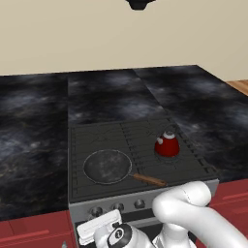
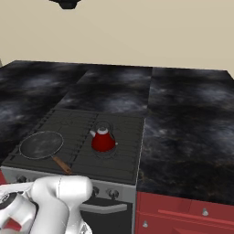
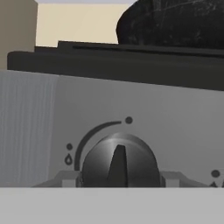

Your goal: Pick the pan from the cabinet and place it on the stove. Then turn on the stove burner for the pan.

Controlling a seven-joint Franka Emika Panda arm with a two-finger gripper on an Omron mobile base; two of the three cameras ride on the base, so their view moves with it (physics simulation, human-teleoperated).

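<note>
Round dark grey speckled pan with brown wooden handle on black grated stove, left of small red kettle. Claw straddling round dark stove knob; clamped or apart, cannot tell.

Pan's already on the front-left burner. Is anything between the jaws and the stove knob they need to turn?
Nothing visible. In the hand view the knob sits dead ahead on the stove front panel, close up, with the jaws at either side of it. The pan rests on the burner above.

Base views share stove – hand view close on knob
</note>
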